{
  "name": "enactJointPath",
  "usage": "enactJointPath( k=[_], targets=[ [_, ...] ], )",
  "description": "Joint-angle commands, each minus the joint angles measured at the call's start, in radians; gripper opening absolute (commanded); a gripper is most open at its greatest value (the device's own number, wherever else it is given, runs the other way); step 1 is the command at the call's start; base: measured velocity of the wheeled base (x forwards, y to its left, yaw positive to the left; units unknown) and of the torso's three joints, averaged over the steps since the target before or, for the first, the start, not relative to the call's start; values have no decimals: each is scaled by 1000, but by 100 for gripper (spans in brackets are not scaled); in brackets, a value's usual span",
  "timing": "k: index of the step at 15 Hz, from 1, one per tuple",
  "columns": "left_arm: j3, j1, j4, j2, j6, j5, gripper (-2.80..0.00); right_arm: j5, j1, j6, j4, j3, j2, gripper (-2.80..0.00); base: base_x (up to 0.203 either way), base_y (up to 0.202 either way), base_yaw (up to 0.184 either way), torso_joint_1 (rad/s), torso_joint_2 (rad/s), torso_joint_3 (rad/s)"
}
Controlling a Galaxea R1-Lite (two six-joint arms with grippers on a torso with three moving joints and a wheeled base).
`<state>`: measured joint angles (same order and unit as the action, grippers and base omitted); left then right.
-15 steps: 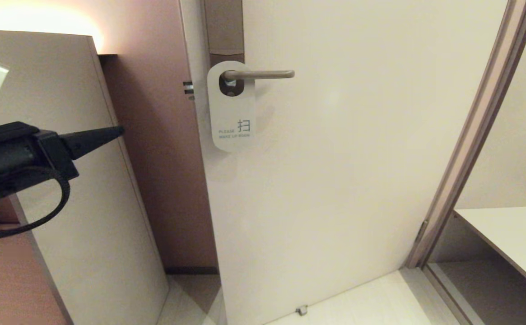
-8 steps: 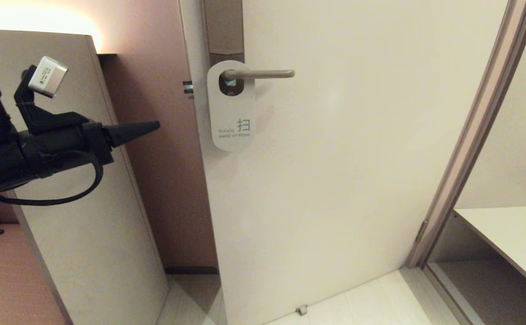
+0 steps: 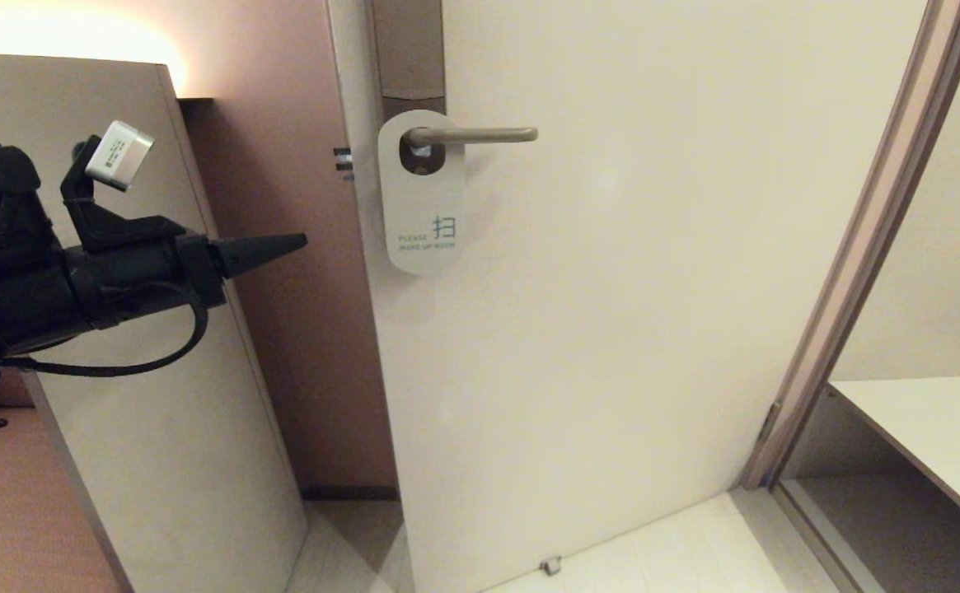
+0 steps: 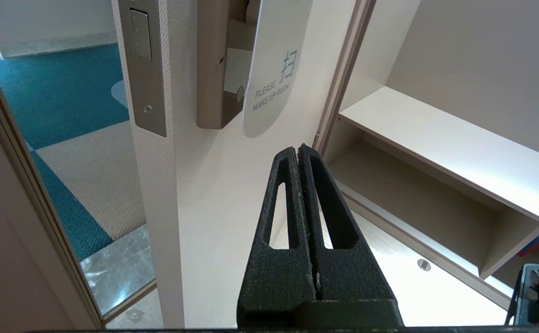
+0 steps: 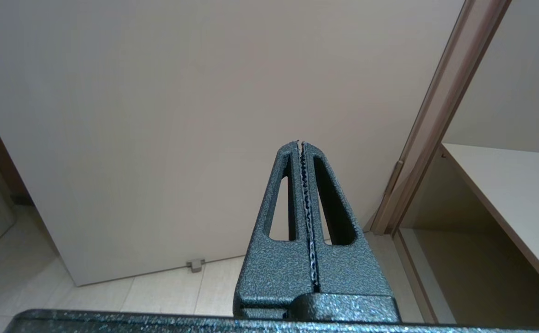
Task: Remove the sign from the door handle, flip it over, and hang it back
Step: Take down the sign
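Sign (image 3: 422, 193): white card hanger, hung by its oval hole over the door handle (image 3: 471, 134), at the handle's root against the lock plate (image 4: 213, 64); white "PLEASE MAKE UP ROOM" face outward, so neither removed nor turned yet. Hangs straight down from the handle, lower edge free of the door (image 3: 611, 288), hence open to a pinch from below or from the side. Left tool (image 3: 294, 243): to the left of the handle and lower, apart from the sign, tips pressed together with nothing between, aimed toward the card's lower end; would need to part before any grasp. Right tool (image 5: 300, 144): well below the handle, facing bare door panel, likewise closed and empty, seemingly parked.
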<state>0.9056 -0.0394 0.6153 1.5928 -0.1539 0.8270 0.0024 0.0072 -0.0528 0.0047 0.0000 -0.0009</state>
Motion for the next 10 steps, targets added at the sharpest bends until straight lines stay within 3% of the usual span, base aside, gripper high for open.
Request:
enactJointPath(
  k=[1,5,6,10],
  targets=[
    [1,0,8,7,-1,5,-280,1,0,-1,0,0,1,-280,0,0,0,0,0,0],
    [4,-33,111,82,-2,6,-280,1,0,-1,0,0,1,-280,0,0,0,0,0,0],
    [4,-46,124,87,-4,6,0,1,0,-1,0,0,1,-280,0,0,0,0,0,0],
    [65,-56,127,135,-12,7,0,1,0,-1,0,0,1,-280,0,0,0,0,0,0]
  ],
)
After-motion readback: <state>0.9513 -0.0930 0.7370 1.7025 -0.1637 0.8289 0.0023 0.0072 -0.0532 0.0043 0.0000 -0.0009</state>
